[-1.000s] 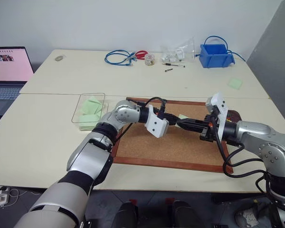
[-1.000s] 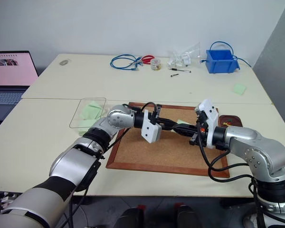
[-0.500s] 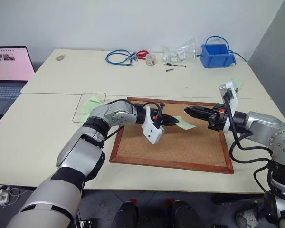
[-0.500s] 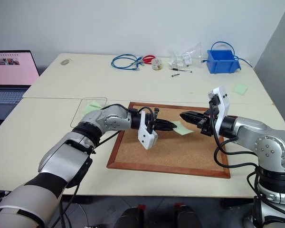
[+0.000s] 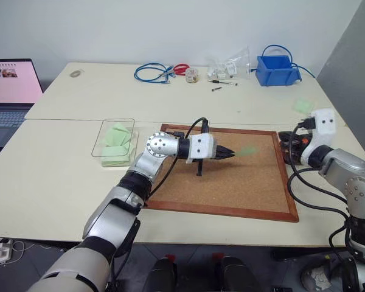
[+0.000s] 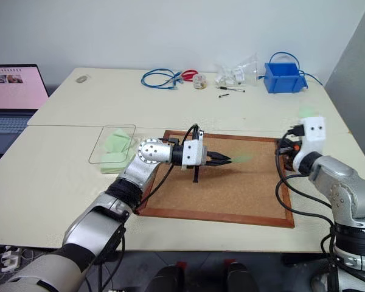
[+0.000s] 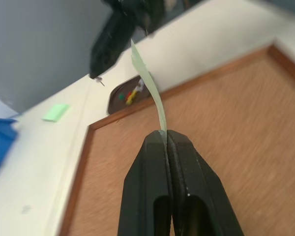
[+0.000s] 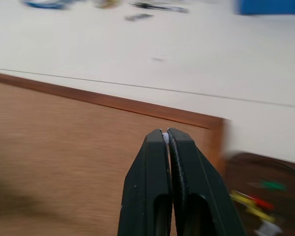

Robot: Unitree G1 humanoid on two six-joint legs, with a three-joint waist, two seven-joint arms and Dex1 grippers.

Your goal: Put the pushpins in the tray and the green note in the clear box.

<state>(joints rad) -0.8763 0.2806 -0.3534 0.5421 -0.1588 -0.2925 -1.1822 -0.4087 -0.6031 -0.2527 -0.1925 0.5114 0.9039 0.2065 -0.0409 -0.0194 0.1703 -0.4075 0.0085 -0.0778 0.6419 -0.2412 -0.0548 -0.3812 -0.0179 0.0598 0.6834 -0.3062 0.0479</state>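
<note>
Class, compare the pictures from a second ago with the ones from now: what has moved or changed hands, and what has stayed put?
The right gripper, shut on a pushpin, has drawn away from the left gripper toward the tray at the cork board's right edge. The left gripper stays shut on the green note, which now hangs free above the board. The clear box and the blue bin have not moved.

Green note (image 5: 248, 149): a motion-smeared pale blur past the left fingertips — its outline can't be made out.
Tray (image 8: 265, 196): cut off by the picture's edge — pins inside only coloured streaks.
Whitish speck at right fingertips (image 8: 164, 138): too small to identify.
</note>
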